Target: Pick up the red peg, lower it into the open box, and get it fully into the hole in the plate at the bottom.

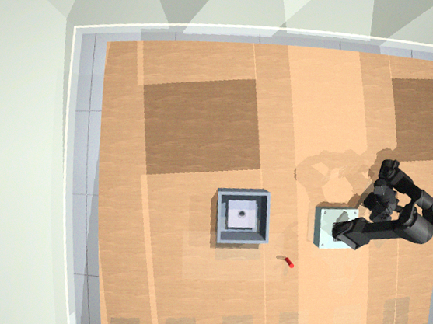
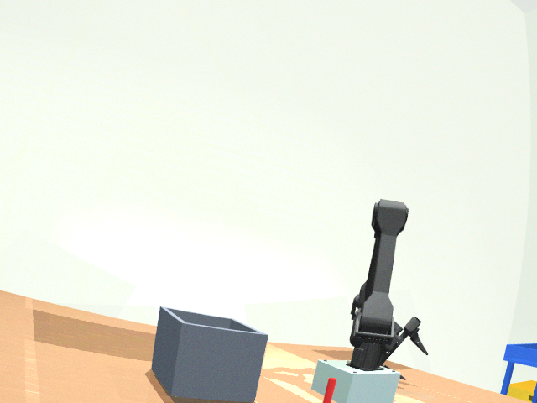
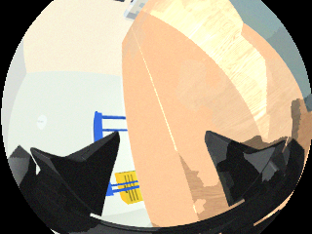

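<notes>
The red peg (image 1: 289, 262) (image 2: 329, 390) stands upright on the wooden table, in front of and between the box and the arm's base. The grey open box (image 1: 220, 217) (image 2: 208, 359) holds a pale plate (image 1: 232, 220) with a dark hole (image 1: 241, 214) in its middle. My arm (image 1: 382, 229) is folded over its base. My gripper (image 2: 417, 336) (image 3: 164, 136) is open and empty, low beside the base on the side away from the box. It is far from the peg. The wrist view shows neither the peg nor the box.
The arm stands on a pale pedestal (image 1: 324, 229) (image 2: 360, 384). A blue rack (image 2: 520, 351) (image 3: 109, 122) with a yellow thing (image 2: 522, 388) (image 3: 128, 187) stands off the table's right edge. Grey floor tiles border the table.
</notes>
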{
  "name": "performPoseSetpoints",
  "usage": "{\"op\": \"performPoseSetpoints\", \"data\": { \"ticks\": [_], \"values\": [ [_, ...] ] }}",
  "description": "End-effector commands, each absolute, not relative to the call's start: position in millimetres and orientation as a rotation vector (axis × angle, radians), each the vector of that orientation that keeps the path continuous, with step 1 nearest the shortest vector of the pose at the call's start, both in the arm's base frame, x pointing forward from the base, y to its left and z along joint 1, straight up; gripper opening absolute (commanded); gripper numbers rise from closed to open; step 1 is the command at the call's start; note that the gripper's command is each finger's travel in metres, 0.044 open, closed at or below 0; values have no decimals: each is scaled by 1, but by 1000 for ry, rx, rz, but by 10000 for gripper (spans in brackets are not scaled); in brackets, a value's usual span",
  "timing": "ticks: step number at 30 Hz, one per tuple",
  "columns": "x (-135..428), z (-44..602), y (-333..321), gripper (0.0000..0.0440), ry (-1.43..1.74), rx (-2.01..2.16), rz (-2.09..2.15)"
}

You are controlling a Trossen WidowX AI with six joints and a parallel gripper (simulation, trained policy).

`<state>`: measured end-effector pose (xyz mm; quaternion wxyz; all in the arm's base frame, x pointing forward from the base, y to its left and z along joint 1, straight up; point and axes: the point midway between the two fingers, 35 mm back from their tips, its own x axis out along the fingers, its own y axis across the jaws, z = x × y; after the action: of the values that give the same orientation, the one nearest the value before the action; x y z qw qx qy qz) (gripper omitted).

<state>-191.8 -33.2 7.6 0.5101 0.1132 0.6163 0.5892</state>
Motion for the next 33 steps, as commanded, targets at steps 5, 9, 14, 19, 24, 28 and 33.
{"op": "performPoseSetpoints", "data": {
  "ticks": [5,9,14,19,24,28,33],
  "values": [
    [-202,13,-60,440,1653,301,1359],
    [-207,16,-86,440,1794,298,1270],
    [-212,23,-123,440,1960,269,1144],
    [-212,34,-165,440,2111,208,1004],
    [-207,51,-210,440,2241,115,855],
    [-198,69,-247,440,2327,21,732],
    [-181,94,-291,440,2409,-116,573]
  ]
}}
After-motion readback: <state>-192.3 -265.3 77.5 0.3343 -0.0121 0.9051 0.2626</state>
